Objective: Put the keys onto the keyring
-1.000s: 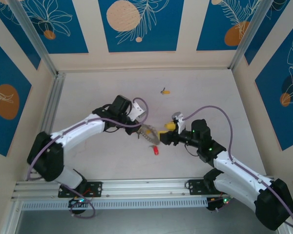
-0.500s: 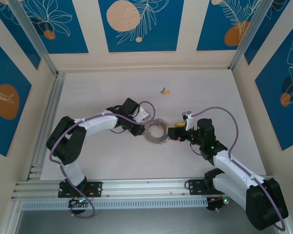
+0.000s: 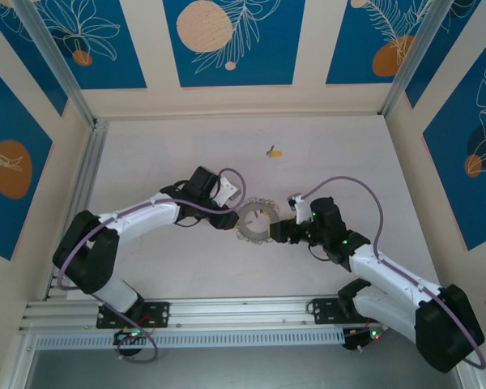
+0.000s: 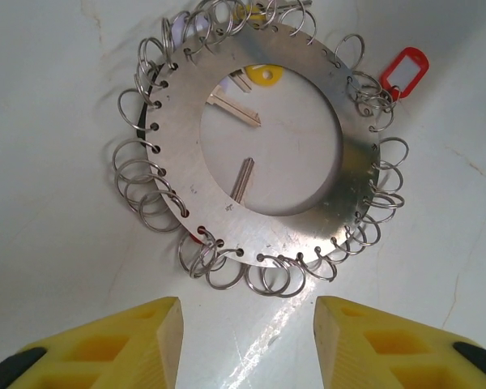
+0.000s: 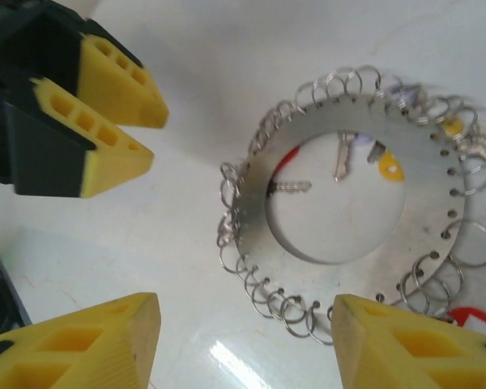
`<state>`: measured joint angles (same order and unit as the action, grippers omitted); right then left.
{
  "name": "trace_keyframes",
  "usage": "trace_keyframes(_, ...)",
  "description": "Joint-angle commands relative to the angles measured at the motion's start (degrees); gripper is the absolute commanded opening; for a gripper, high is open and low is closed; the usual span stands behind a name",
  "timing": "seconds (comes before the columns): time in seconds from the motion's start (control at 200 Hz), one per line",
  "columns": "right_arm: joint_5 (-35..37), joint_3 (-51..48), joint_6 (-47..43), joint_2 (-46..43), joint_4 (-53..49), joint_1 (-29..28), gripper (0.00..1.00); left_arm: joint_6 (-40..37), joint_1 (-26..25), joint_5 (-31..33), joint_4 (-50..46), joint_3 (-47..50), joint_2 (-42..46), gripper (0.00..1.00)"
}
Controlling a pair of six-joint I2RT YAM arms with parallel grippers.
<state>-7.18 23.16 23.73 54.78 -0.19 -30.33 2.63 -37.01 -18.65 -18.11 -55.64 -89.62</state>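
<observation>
Bright, even light from above; soft shadows, a glare streak on the glossy table (image 4: 255,348).

Two white-shelled arms (image 3: 146,219) with black joints, looping lilac cables (image 3: 340,179), tiny green lights (image 3: 341,241), black pincers (image 4: 247,332), hollow-celled yellow wedge fingertips (image 5: 113,81)

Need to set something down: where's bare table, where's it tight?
Free: far-left table between the side rail and the yellow-tagged key; far-right table beyond the right arm; the near strip between keyring and front rail. Crowded: around the keyring, flanked by left end effector and right end effector.
</observation>
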Motion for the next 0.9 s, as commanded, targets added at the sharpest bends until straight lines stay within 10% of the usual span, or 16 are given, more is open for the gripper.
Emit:
trace_keyframes(0.0,7.54,3.96,0.94,3.43,-8.92,-4.97,0.58,3.07,1.47,-4.61,4.94,2.81,2.90,0.46)
trace_keyframes(0.36,18.52,17.00,0.06,21.23,-19.84,-13.97,0.34,7.61,5.57,-11.71,12.95,10.59,11.46,0.48)
trace_keyframes(0.895,18.04,20.81,1.29,24.72,-22.50,-15.92,0.34,9.66,7.06,-16.20,19.43,13.27,12.52,0.49)
